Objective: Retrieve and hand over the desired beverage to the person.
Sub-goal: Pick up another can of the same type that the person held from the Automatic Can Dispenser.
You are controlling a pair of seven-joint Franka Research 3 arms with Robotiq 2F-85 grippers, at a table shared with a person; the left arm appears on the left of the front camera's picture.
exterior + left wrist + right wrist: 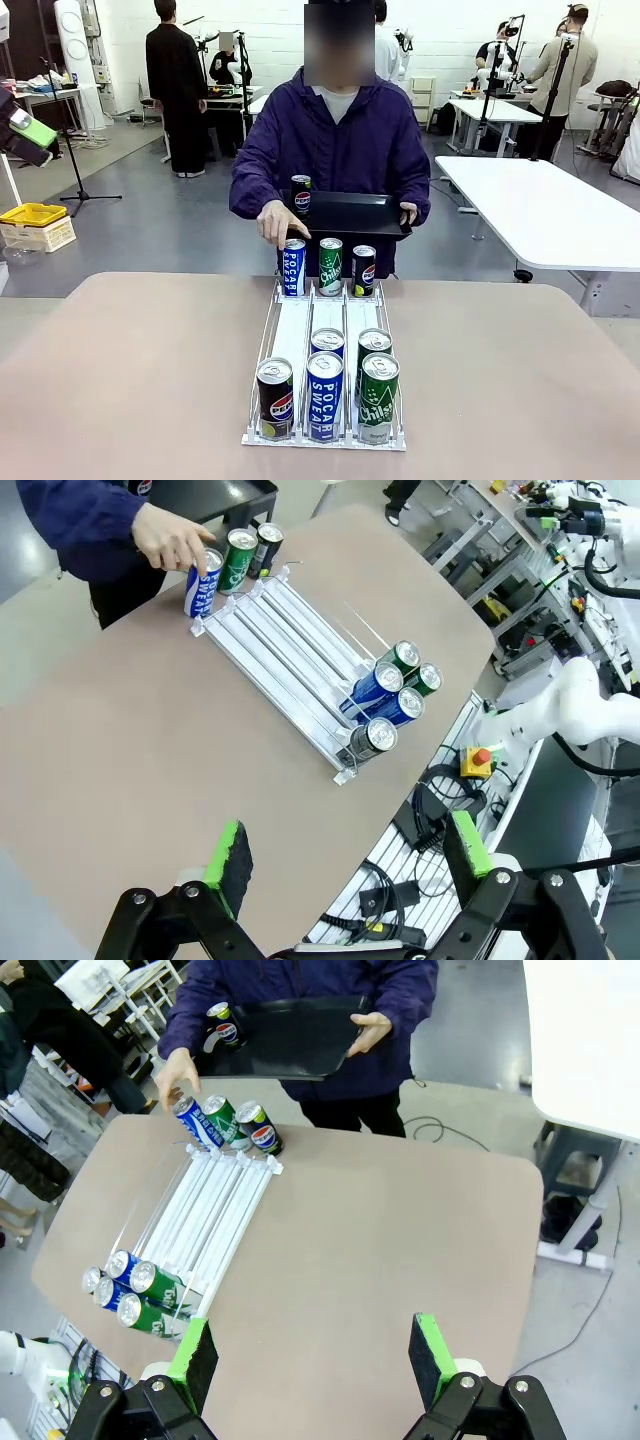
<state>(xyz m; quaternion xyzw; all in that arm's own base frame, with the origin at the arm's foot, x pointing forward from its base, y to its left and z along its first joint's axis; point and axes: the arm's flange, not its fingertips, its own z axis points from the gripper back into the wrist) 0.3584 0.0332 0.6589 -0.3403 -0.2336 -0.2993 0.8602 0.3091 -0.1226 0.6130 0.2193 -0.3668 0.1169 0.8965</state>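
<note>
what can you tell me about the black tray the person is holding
The tray is black and shallow with a raised rim, smooth, plastic by its look. One hand of the person grips one end and holds it about level before the chest, past the far edge of the table and clear of it. A dark cola can stands upright on its other end.

Person's hand (275, 222) atop blue can (292, 266)

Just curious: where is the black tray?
Front view, centre: the person holds the black tray just beyond the table's far edge, a cola can standing on it.
</note>
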